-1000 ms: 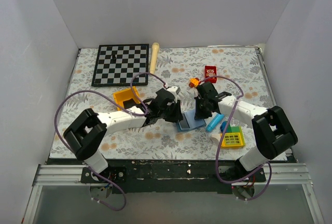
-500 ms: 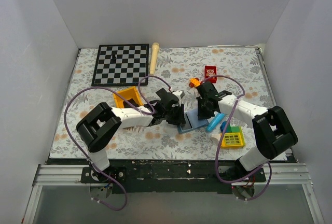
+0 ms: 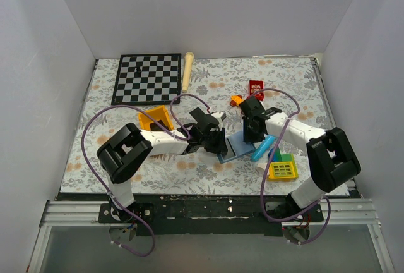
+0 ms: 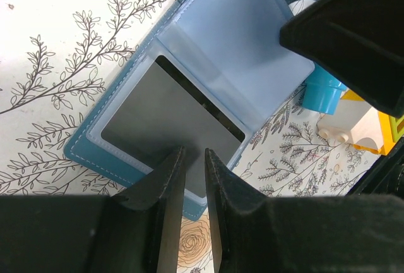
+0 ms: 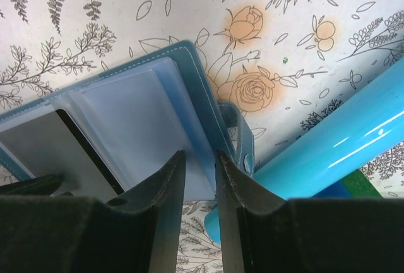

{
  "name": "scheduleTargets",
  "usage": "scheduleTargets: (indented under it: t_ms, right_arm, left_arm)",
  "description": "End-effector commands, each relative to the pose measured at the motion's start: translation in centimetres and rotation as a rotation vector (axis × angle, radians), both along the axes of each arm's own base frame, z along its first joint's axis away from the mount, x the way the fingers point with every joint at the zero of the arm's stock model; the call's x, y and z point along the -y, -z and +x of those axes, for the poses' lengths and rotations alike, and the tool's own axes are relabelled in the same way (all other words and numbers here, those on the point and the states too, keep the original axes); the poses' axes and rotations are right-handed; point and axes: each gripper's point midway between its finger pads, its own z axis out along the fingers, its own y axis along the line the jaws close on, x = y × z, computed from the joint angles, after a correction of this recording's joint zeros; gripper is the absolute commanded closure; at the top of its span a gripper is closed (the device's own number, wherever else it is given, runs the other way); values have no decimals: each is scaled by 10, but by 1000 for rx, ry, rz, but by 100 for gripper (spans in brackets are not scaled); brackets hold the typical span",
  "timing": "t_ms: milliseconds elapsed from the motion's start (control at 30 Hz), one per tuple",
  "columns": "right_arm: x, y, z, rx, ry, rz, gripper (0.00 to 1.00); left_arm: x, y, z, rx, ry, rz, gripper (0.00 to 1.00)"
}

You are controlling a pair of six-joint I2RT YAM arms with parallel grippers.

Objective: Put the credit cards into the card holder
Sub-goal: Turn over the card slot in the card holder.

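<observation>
Near the middle of the counter [image 3: 297, 83], the card holder [image 3: 231, 149] lay opened flat. One credit card [image 4: 165, 120] looked most of the way into the clear pocket of its nearer leaf, its near edge under the left claw [image 4: 192, 156], which was clenched almost shut on nothing and seemed to be nudging it home. The right claw [image 5: 199, 158] bore on the other leaf with fingers close, pinching or merely pressing I could not tell; the second card, seen in no view, was by my reckoning not yet accounted for.
</observation>
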Motion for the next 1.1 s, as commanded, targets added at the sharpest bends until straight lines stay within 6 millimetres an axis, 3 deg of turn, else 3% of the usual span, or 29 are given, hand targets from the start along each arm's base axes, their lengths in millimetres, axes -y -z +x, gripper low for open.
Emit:
scheduleTargets:
  t_ms: [0, 300, 1067]
  right_arm:
    - [-1, -5, 13, 21, -6, -8, 66]
    - [-30, 9, 5, -27, -73, 135, 69]
    - [-90, 4, -11, -78, -171, 519, 69]
  left_arm:
    - [-11, 17, -9, -22, -2, 56, 81]
    - [-16, 17, -9, -18, -16, 62, 82]
    - [-26, 23, -14, -32, -47, 72, 83]
